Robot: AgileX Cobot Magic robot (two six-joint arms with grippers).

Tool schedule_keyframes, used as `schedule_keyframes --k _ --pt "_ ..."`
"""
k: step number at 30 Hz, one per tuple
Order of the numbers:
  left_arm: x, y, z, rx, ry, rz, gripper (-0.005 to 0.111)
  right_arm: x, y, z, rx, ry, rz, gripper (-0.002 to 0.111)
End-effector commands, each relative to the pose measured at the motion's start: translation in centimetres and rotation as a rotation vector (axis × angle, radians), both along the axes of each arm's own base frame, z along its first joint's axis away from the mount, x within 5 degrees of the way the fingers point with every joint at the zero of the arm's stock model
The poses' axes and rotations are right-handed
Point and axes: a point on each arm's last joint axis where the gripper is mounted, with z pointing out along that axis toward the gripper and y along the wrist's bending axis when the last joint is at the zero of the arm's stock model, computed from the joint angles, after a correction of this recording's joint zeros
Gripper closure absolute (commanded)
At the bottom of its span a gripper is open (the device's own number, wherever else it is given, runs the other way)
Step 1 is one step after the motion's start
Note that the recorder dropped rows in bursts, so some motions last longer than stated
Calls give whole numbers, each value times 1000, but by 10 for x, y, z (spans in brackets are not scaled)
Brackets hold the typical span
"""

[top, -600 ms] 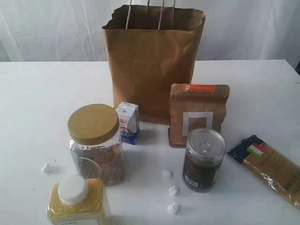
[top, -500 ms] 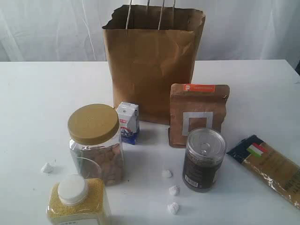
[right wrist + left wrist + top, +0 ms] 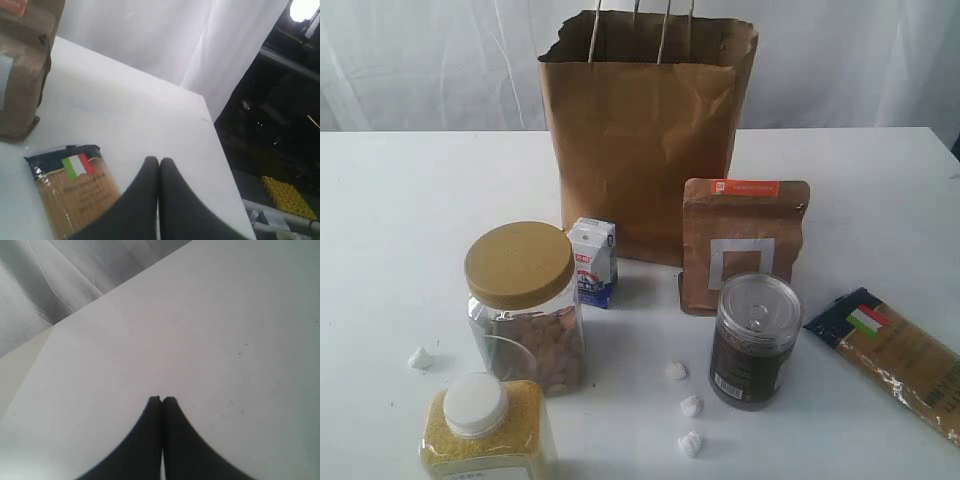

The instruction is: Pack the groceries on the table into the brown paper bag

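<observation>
the brown paper bag stands at the back of the table, the brown pouch and small carton just before it, with the dark can, gold-lidded nut jar, yellow-grain jar and white crumpled scraps nearer the camera. the right gripper, jaws pressed together and empty, hangs near the pasta packet lying flat at the table's right side. the left gripper, likewise closed on nothing, points at plain tabletop.

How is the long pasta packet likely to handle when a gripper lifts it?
The pasta packet lies flat and long, so gripped at one end it would probably droop or swing. Its film wrap looks smooth, likely slippery. The thin strands inside may snap if squeezed hard.
</observation>
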Motion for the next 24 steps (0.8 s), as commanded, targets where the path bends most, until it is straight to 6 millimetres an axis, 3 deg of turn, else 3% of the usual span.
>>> schedule_keyframes --k 1,5,9,13,16,21,24 --pt "0 0 -2 -4 -1 3 107 1 4 9 365 -111 19 108" --pt "0 0 -2 -4 -1 3 107 1 5 17 1018 -187 20 108" --pt "0 0 -2 -4 -1 3 107 1 5 18 1221 -194 15 108" --pt "0 0 -2 -4 -1 3 107 -1 2 29 1279 -315 57 108" --pt "0 0 -2 -4 -1 3 107 -9 -7 52 1317 -611 162 108" --pt "0 0 -2 -6 -1 2 107 -56 -20 101 1270 -1292 473 108" --pt "0 0 -2 -6 -1 2 107 -71 -16 126 1088 -1390 501 108"
